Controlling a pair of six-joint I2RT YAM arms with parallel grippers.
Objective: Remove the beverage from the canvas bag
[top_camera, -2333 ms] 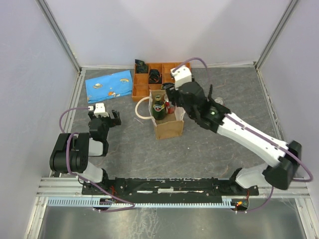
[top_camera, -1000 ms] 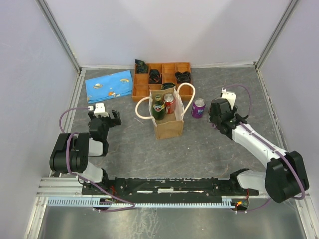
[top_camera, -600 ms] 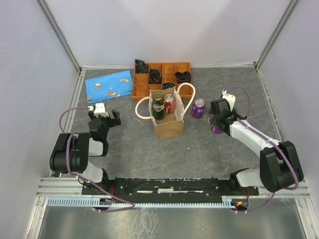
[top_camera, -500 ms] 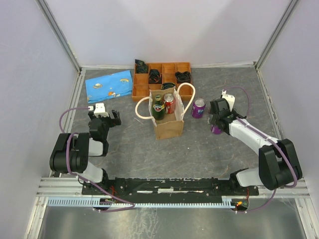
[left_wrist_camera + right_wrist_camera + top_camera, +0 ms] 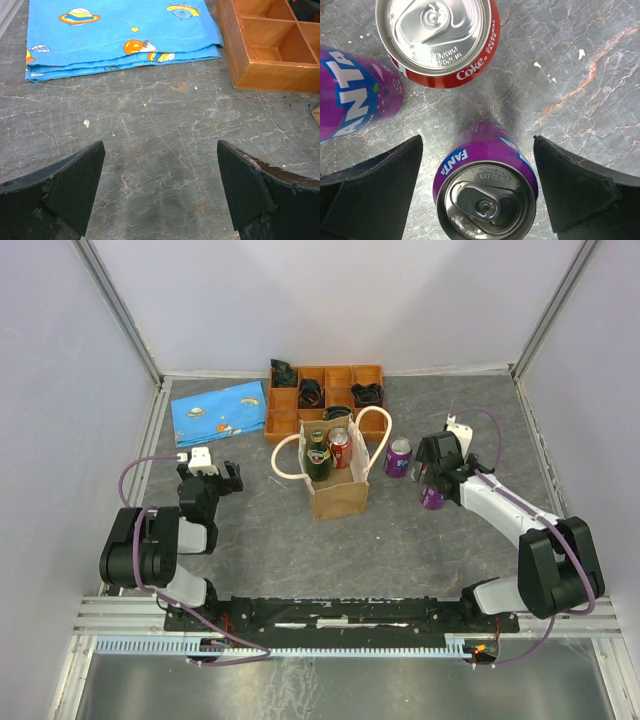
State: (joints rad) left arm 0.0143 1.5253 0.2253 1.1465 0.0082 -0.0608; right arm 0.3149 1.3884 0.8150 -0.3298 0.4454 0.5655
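The tan canvas bag (image 5: 338, 496) stands upright at the table's middle, holding a green bottle (image 5: 318, 456) and a red can (image 5: 340, 448). A purple Fanta can (image 5: 432, 499) stands on the table right of the bag. My right gripper (image 5: 430, 480) hangs over it, open. In the right wrist view this can (image 5: 487, 192) sits between the spread fingers (image 5: 380, 185) with gaps on both sides of my right gripper (image 5: 477, 150). A second Fanta can (image 5: 398, 456) (image 5: 350, 95) and a Coke can (image 5: 437, 35) stand close by. My left gripper (image 5: 205, 480) (image 5: 160, 190) is open and empty, low over the table at the left.
An orange-brown compartment tray (image 5: 283, 427) (image 5: 260, 77) stands behind the bag. A flat blue patterned pouch (image 5: 218, 410) (image 5: 120, 30) lies at the back left. The bag's cream handles (image 5: 283, 465) loop out to both sides. Walls close in the table.
My right arm has left the bag and swung to the right side of the table. A purple can now stands under its open jaws. The left arm has not moved.
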